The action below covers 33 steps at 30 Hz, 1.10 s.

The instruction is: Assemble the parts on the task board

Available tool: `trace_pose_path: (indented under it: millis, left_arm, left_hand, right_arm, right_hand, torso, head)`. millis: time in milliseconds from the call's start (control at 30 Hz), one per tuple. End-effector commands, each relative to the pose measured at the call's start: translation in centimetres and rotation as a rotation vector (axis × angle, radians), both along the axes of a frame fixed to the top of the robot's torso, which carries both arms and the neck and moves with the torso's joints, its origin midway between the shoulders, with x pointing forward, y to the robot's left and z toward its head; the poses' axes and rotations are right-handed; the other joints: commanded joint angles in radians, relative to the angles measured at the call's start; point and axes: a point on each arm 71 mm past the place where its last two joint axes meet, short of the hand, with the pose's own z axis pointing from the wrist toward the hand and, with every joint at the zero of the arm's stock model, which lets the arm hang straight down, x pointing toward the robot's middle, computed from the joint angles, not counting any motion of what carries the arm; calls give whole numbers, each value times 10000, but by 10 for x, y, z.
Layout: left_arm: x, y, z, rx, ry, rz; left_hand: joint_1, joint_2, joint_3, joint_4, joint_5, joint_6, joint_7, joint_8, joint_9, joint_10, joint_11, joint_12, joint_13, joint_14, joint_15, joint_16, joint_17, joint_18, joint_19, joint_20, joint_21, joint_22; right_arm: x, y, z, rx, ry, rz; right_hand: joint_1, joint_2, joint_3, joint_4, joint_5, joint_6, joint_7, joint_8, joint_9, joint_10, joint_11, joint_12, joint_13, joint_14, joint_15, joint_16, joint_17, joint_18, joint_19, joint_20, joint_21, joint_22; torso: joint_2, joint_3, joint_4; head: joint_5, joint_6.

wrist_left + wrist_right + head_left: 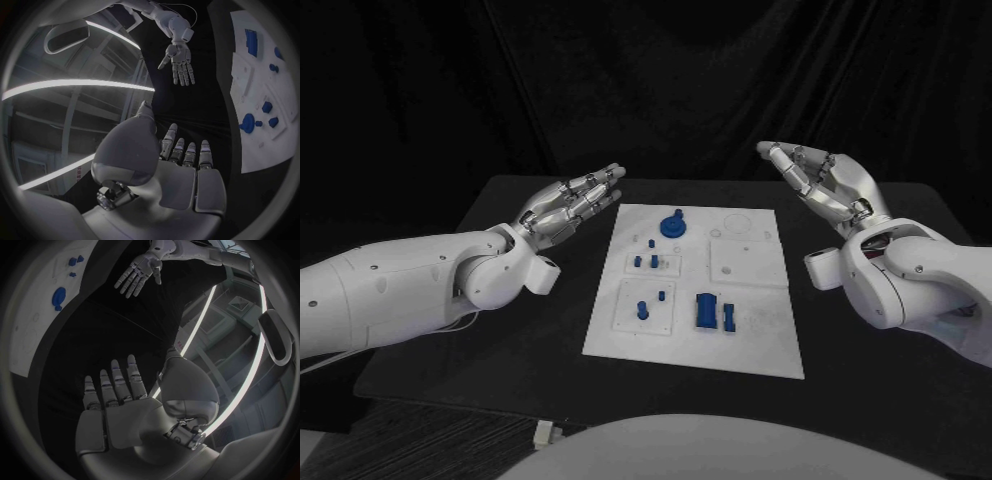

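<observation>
The white task board [754, 330] lies flat in the middle of the black table. On it are several blue parts: a round one [674, 225] near the far edge, small pegs [646, 260] below it, a small piece [643, 306] and a taller block [707, 311] near the front. My left hand [571, 207] hovers left of the board, fingers stretched out, holding nothing. My right hand [826, 185] is raised right of the board, fingers extended and apart, also empty. The left wrist view shows the board [257, 75] and the right hand [179, 60]; the right wrist view shows the left hand [139, 272].
The black table [516, 340] has bare surface on both sides of the board. A dark curtain hangs behind it. A small white object [545, 432] lies at the table's front edge.
</observation>
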Motion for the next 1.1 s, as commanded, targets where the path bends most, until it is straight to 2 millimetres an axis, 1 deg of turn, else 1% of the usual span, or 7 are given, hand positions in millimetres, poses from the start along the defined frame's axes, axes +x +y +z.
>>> trace_pose_path:
  millis: [33,200,233,267,333,567,1100]
  left_arm:
    - [-1,5,19,-1091,-2592,542]
    - [0,3,19,-1082,-2580,489]
    - [3,1,-1,275,-174,209]
    - [3,1,-1,277,-176,222]
    - [3,-1,-1,296,-186,312]
    - [7,-13,1,446,-238,1101]
    - [15,-61,12,972,235,4622]
  left_hand:
    - [-188,-93,10,30,-205,-203,-22,-143,-47,76,-189,-185,-96,32,-186,-133,-77,-212,-117,-106,-111,-151]
    - [-263,-5,95,24,-125,-260,28,-144,-49,52,-126,-194,-99,32,-110,-133,-77,-269,-119,-82,-112,-161]
    - [-3875,-529,567,-876,-529,-1435,299,-540,-460,-393,650,-429,-324,32,74,-133,-77,-534,-168,-693,-170,-466]
    - [-4141,-529,567,-878,-530,-1476,299,-540,-460,-393,650,-430,-324,32,74,-133,-77,-534,-168,-693,-170,-466]
    - [-4980,-529,693,-1097,-611,-1827,299,-540,-460,-393,650,-508,-324,32,74,-133,-77,-535,-168,-693,-170,-466]
    - [-6997,-529,980,-1389,-826,-2432,299,-540,-460,-393,650,-1255,-324,32,74,-133,-77,-537,-168,-693,-170,-466]
    - [-9763,-529,1887,-2082,-1771,-3375,299,-540,-460,-393,650,-1255,-324,32,74,-133,-77,-538,-168,-693,-170,-466]
  right_arm:
    - [-1,1,-1,812,-309,481]
    - [-1,2,-6,903,-164,616]
    - [0,0,-6,429,-90,227]
    - [0,0,-6,444,-80,212]
    - [1,1,-7,553,-12,112]
    - [11,8,-19,1496,626,-772]
    - [25,21,-48,3348,2157,-2630]
  right_hand:
    - [-36,-356,69,-3,-187,-677,-250,-220,-348,-1046,-222,-19,-370,-660,-41,-205,-160,-92,-257,-43,-192,-298]
    - [18,-388,61,-3,-190,-774,-222,-206,-538,-1509,-272,141,-557,-983,-206,-229,-193,32,-318,-102,-203,-427]
    - [-2587,519,433,-905,-507,-2177,615,-725,-899,-2014,-517,-939,-1030,-1213,-486,-491,-435,-935,-470,-768,-286,-1072]
    - [-4118,519,701,-1704,-731,-2829,615,-725,-1216,-2345,-517,-939,-1457,-2034,-1201,-491,-435,-935,-470,-1232,-286,-1072]
    - [-6296,519,1447,-2993,-1683,-3874,615,-725,-2009,-2845,-517,-939,-2381,-2034,-1201,-491,-435,-935,-470,-2336,-286,-1072]
    - [-8936,519,1447,-2993,-1683,-5686,615,-725,-2009,-3744,-517,-939,-2381,-2034,-1201,-491,-435,-935,-470,-2336,-286,-1072]
    - [-8936,519,1447,-2993,-1683,-5686,615,-725,-2009,-3744,-517,-939,-2381,-2034,-1201,-491,-435,-935,-470,-2336,-286,-1072]
  torso:
    - [11,2,-4]
    - [47,-1,38]
    - [12,2,7]
    - [11,0,5]
    - [4,-12,-4]
    - [-62,-117,-83]
    - [-283,-471,-348]
  head:
    - [-26,2]
    - [-121,2]
    - [-79,1]
    - [-83,11]
    - [-108,77]
    - [-324,652]
    - [-1053,2591]
